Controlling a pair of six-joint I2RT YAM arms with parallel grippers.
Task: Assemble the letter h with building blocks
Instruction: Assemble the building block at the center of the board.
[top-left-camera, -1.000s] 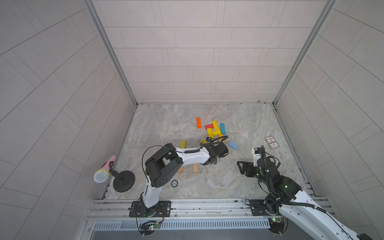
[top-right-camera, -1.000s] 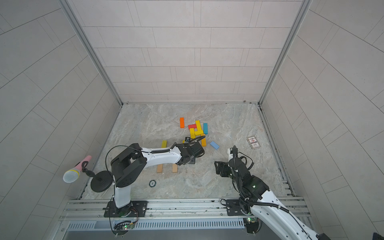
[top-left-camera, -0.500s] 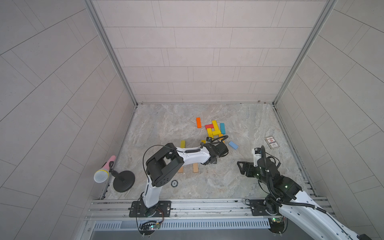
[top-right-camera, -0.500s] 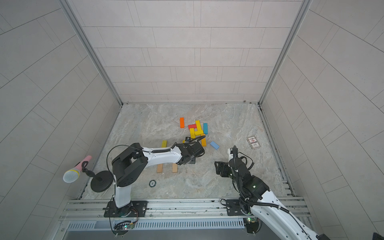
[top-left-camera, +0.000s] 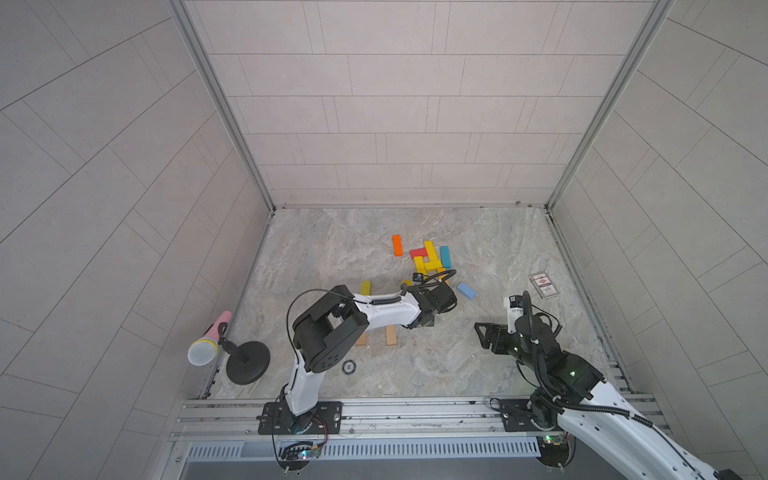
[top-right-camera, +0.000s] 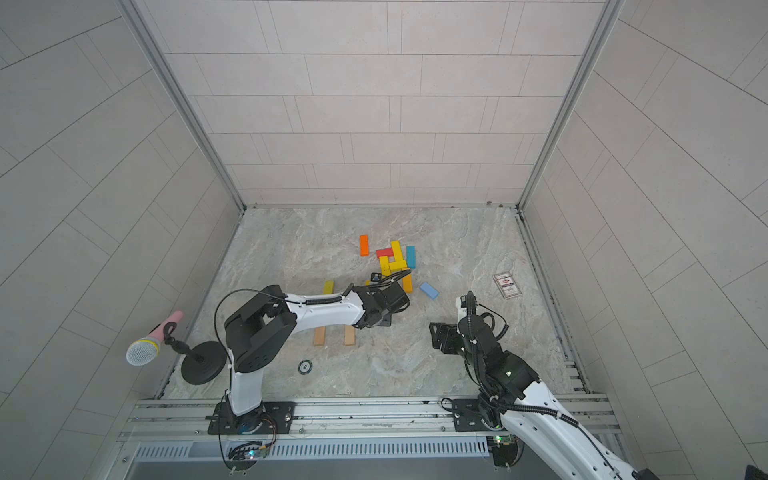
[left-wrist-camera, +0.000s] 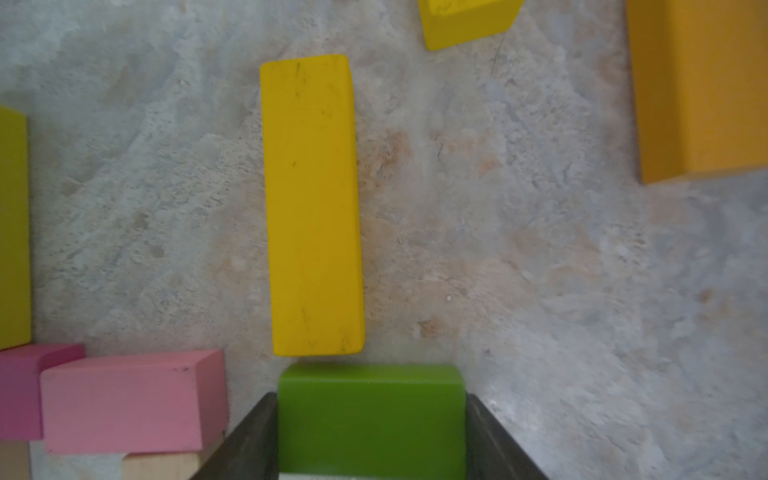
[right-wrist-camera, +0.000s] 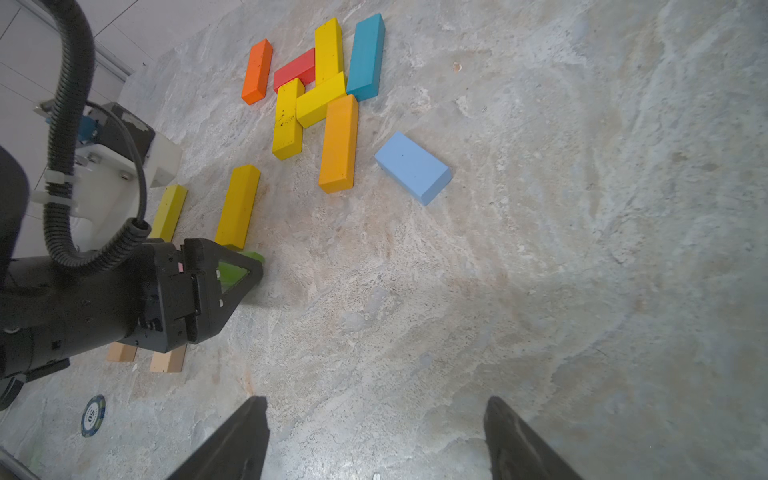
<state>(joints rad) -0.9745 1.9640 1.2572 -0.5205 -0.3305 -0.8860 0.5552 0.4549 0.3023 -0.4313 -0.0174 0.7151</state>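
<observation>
- Green block: gripping it in left gripper, just beside yellow bar's near end.
- Holding right gripper wide, empty.
- Moving nothing lately; likely pausing pre-release.

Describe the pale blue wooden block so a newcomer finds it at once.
On the marble-patterned tabletop, find the cluster of coloured wooden bars. Just off it, on the side of the right arm, beside the long orange bar, the pale blue block lies alone, askew. It alone is pale blue, shorter and wider than the darker teal bar.
</observation>
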